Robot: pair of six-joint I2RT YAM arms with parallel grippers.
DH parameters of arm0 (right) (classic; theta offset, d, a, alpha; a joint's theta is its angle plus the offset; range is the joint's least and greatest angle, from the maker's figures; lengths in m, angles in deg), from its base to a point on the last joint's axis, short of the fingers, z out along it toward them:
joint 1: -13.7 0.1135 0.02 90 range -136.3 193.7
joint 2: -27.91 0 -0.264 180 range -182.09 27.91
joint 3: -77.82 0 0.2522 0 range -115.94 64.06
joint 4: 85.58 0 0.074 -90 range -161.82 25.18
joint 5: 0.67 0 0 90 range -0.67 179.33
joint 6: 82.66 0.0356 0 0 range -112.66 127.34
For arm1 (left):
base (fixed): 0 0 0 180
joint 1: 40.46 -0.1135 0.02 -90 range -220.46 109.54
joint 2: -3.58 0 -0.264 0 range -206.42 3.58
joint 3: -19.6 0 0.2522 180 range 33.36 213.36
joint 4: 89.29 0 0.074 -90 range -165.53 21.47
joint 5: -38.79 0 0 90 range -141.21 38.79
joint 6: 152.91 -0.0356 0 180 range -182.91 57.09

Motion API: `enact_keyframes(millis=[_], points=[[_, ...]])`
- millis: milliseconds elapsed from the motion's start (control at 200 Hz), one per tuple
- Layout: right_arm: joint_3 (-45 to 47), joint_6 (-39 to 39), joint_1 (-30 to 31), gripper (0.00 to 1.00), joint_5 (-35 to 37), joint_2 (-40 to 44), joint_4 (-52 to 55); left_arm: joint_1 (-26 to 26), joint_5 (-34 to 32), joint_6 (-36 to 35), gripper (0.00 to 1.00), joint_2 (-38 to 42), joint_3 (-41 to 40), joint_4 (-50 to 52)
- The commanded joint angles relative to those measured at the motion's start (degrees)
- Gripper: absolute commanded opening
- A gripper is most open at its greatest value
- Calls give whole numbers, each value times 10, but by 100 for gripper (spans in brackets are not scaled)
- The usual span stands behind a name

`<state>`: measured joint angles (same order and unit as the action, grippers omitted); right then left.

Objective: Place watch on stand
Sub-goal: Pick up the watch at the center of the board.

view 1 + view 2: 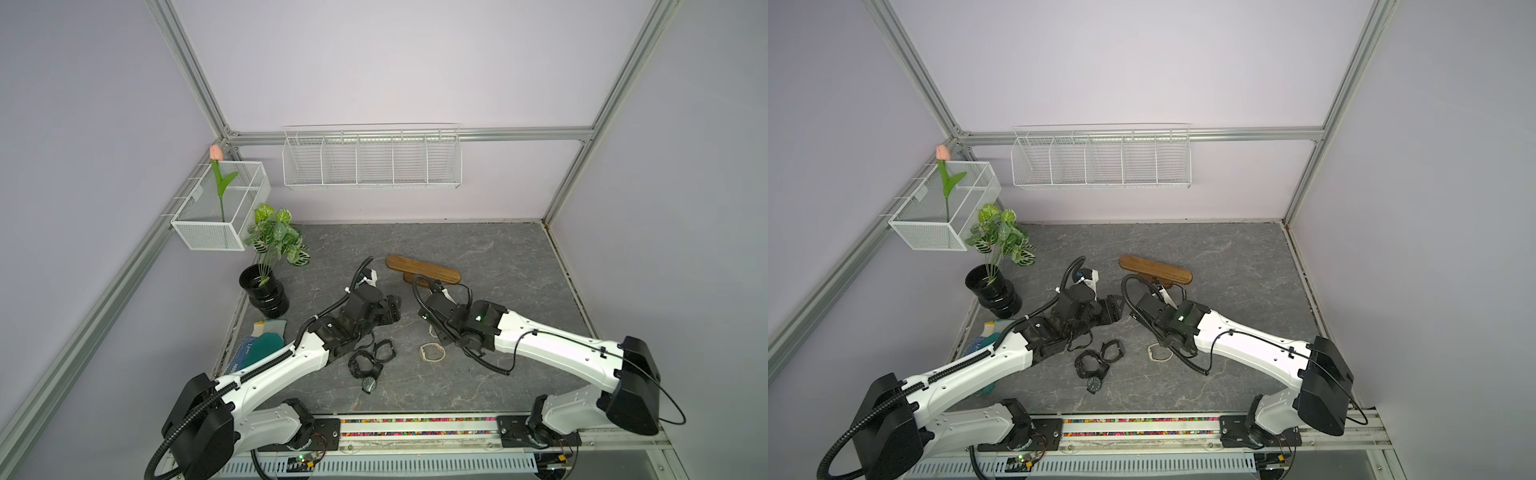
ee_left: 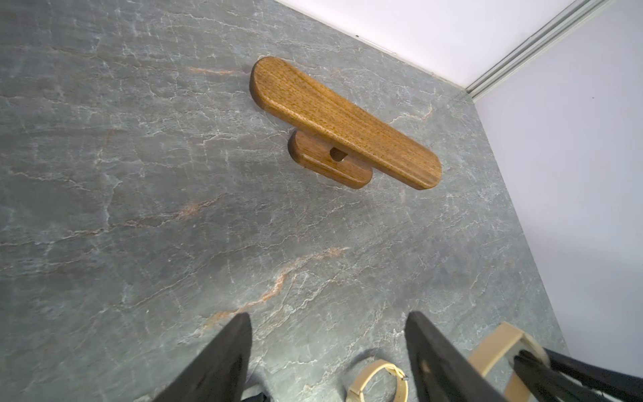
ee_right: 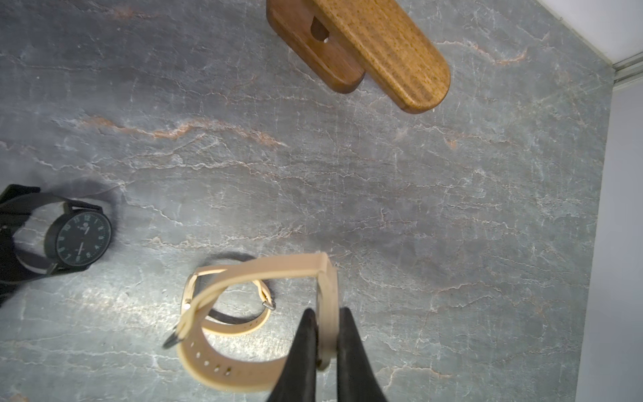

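1. Beige rubber-strap wristwatches (image 3: 288, 266): two, lower centre.
2. Black wristwatches (image 1: 369, 384), tangled lower centre: at least two; count unclear.
3. Brown wooden bar stand (image 1: 422, 269): one.
4. White wire baskets (image 1: 372, 162): two, upper left to centre.
5. Black ribbed vase (image 1: 266, 297): one.

Inspected grey stone-patterned table (image 1: 519, 266). Found wooden stand (image 1: 422, 271) toward the back, black vase (image 1: 266, 293) with plant (image 1: 276, 237) at left edge, gloves (image 1: 262, 340) before it, black watches (image 1: 370, 361) clustered near front, beige watch (image 1: 432, 352) lying just right of them.

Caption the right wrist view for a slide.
Right fingers pinch a tan watch by its strap, stand ahead, black watch aside.
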<state>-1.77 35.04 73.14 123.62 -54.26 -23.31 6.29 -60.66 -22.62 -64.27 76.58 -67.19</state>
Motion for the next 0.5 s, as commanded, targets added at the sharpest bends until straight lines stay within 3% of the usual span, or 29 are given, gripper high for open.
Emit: enact_keyframes(millis=[0, 250, 495], points=[[1, 20, -2, 7, -12, 17, -21, 15, 29, 6, 69, -9, -10, -58], [-21, 42, -4, 7, 0, 9, -46, 86, 53, 2, 52, -44, -12, -143], [-24, 39, -3, 8, 1, 14, -60, 96, 59, -7, 39, -70, 4, -131]])
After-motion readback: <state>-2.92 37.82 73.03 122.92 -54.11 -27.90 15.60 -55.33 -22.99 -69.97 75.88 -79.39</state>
